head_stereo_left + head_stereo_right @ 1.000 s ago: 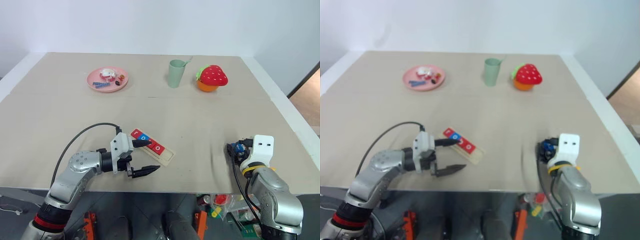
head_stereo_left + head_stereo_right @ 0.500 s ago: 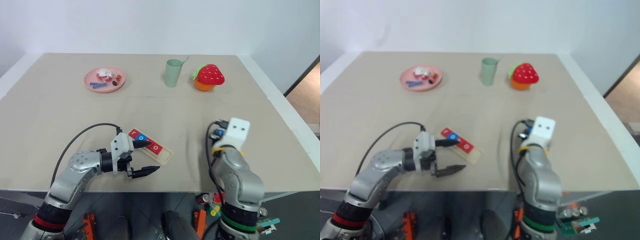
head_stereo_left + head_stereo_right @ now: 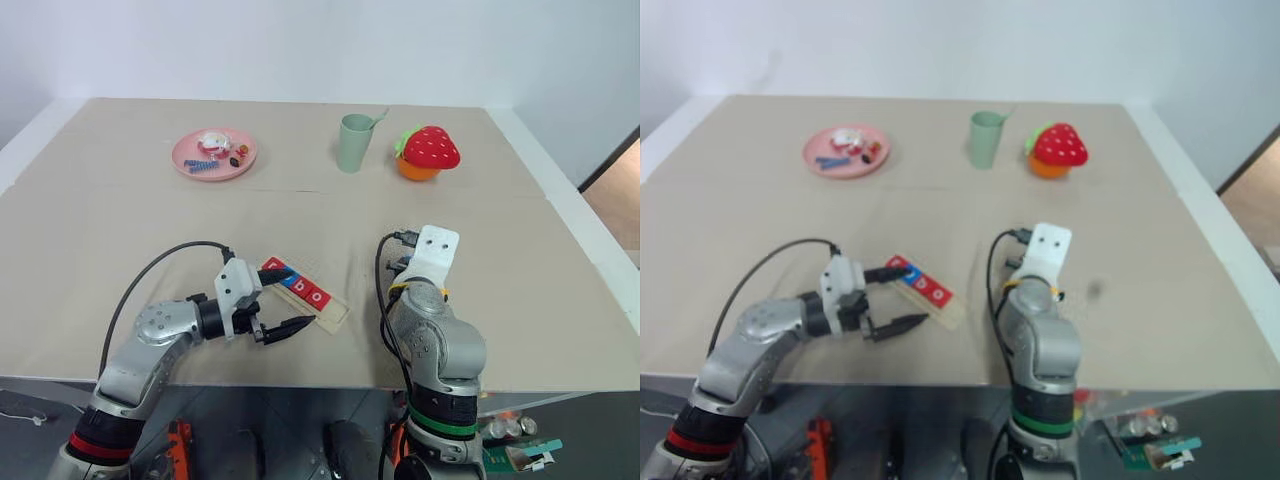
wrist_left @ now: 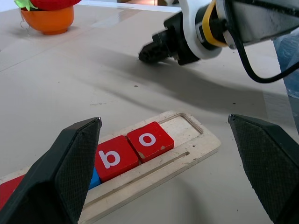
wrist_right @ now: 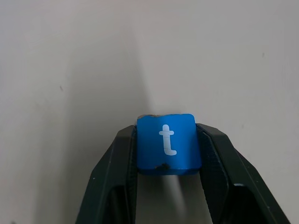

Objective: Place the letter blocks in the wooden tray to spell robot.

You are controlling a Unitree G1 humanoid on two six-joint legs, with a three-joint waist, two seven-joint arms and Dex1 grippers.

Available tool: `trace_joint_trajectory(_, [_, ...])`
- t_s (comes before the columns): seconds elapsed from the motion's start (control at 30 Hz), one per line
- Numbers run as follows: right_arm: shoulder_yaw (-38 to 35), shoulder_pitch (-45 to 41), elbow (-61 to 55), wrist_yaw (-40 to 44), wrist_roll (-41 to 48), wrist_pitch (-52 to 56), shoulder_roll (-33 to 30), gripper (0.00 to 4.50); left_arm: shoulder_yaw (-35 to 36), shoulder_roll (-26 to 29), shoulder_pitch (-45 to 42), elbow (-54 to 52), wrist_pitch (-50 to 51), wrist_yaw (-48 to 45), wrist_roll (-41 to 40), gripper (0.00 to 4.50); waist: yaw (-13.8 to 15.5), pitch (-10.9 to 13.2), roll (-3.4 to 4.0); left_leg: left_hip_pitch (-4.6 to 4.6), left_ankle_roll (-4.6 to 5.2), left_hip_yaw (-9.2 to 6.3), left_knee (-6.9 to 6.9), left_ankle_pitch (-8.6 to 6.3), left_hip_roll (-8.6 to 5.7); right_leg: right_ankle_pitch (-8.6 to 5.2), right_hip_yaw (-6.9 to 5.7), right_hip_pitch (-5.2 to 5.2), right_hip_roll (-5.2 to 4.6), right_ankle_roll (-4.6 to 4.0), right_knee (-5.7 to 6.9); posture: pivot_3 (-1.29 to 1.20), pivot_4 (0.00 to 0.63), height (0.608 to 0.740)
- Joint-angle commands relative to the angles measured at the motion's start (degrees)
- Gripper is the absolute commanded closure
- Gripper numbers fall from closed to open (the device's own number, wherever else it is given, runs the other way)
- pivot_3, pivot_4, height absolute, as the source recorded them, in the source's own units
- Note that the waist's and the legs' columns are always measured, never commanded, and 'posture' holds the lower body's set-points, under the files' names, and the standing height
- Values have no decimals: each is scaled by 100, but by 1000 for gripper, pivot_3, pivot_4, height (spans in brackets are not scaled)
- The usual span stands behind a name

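Right gripper [image 5: 168, 177] is pinching one blue t block [image 5: 168, 142] above the bare table [image 3: 500, 250], near the wooden tray [image 4: 187, 140]. Left gripper [image 3: 283, 306] sits spread wide around the tray's near end. Four blocks sit in the tray; "b" [image 4: 112, 158] and "o" [image 4: 149, 140] are readable. Further back: one pink plate [image 3: 214, 155], one green cup [image 3: 353, 143], one strawberry toy [image 3: 428, 152].

There are 4 tiles [image 3: 298, 285] in 1 tray [image 3: 336, 312] and 1 blue "t" tile [image 5: 168, 142] apart. There is also 1 pink plate [image 3: 214, 155], 1 green cup [image 3: 353, 144], 1 strawberry toy [image 3: 428, 153] and 2 grippers.
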Motion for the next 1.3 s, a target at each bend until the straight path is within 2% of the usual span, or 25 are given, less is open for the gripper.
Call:
trace_joint_trajectory(0.03, [56, -68, -24, -38, 155, 105, 766, 3266, 69, 6, -32, -97, -104, 4, -23, 0, -2, -1, -1, 3, 0, -5, 1, 0, 3, -1, -4, 3, 4, 2, 0, 0, 150, 740])
trace_joint_trajectory(0.2, [67, -77, 11, 26, 337, 157, 746, 3266, 58, 7, -10, -123, -81, 19, -11, 0, -5, -3, -1, 4, -1, -23, 1, 6, 7, 1, -19, 7, 10, -1, 1, 0, 150, 740])
trace_joint_trajectory(0.27, [78, -78, -93, 36, 393, 173, 747, 2205, 50, 7, 11, -128, -83, 18, -7, 0, -11, -3, -1, 4, -1, -26, 1, 7, 7, 1, -22, 7, 10, -2, 2, 0, 150, 740])
trace_joint_trajectory(0.37, [52, -111, -385, 76, 458, 349, 657, 1130, 28, 21, 51, -142, -79, -8, -8, 0, -23, -3, -1, 4, -1, -27, 1, 9, 7, 2, -21, 7, 10, -4, 3, 0, 150, 740])
trace_joint_trajectory(0.47, [10, -183, -851, 269, 556, 692, 371, 153, 7, 33, 73, -138, -89, -43, -2, 0, -20, -2, -1, 3, -2, -31, 1, 11, 7, 3, -25, 7, 10, -4, 4, 0, 150, 740])
trace_joint_trajectory(0.5, [-41, -224, -1076, 411, 639, 868, 223, 44, -4, 34, 77, -129, -102, -56, 7, 0, -19, -2, -1, 2, -3, -33, 1, 12, 7, 2, -28, 7, 10, -4, 4, 0, 150, 740])
trace_joint_trajectory(0.63, [-289, -334, -1664, 1143, 991, 1415, -422, 44, -44, 17, 66, -86, -156, -101, 37, 0, -17, -2, 0, 0, -3, -41, 1, 12, 6, 2, -28, 6, 8, -2, 3, 0, 150, 740])
trace_joint_trajectory(0.73, [-668, -228, -1617, 2501, 1560, 1424, -1748, 44, -99, 15, 4, 0, -300, -198, 89, 0, 18, -2, 0, 0, -4, -38, 4, 12, 4, 0, -34, 14, 2, 1, 1, 0, 150, 740])
trace_joint_trajectory(0.77, [-608, -119, -1489, 2834, 1557, 1219, -2255, 44, -112, 16, -10, 22, -338, -221, 102, 0, 37, -1, 0, 0, -3, -41, 5, 12, 2, -2, -39, 19, -6, 4, -1, 0, 150, 740])
trace_joint_trajectory(0.87, [-380, 362, -683, 4519, 1654, -168, -3683, 44, -136, -12, -23, 46, -392, -255, 102, 0, 31, -1, 0, 1, -2, -32, 7, 12, -14, -6, -35, 26, -13, 13, -12, 0, 150, 740])
trace_joint_trajectory(1.0, [-351, 727, 692, 6209, 1575, -2046, -4667, 44, -152, -43, -27, 22, -418, -252, 108, 0, -2, -1, 1, 13, 4, -24, 5, 8, -7, -3, -24, 28, 4, 9, -12, 0, 150, 740])
trace_joint_trajectory(1.17, [-298, 588, 1873, 7651, 1722, -3410, -5127, 44, -132, -16, -27, 40, -447, -268, 118, 0, -6, 7, 2, 49, 10, -21, 4, 11, -1, 2, -20, 51, 14, 1, 1, 0, 150, 740])
trace_joint_trajectory(1.3, [-60, 331, 2557, 8298, 1590, -4068, -5165, 44, -106, 5, 4, 34, -465, -276, 105, 0, -10, 8, 3, 101, 11, -16, 4, 12, 0, 3, -14, 105, 15, 2, 0, 0, 150, 740])
